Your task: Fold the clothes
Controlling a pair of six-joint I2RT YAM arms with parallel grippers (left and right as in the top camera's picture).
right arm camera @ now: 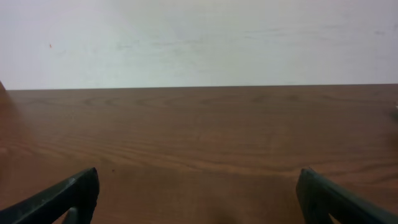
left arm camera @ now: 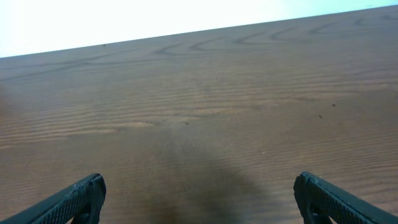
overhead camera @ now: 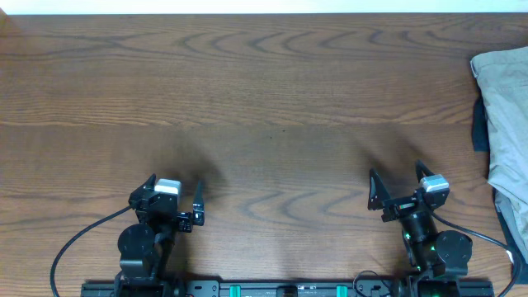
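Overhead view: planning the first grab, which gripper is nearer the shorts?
The right gripper: the shorts lie at the right edge, far from the left gripper.

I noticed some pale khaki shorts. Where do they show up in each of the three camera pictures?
Overhead: the shorts lie at the far right edge of the picture, partly cut off by the frame.
Left wrist: not in it; only the table shows beyond the gripper's fingers.
Right wrist: just a sliver of them shows at the right edge.
Shared landmark: the table's brown wood grain, seen in all three views.
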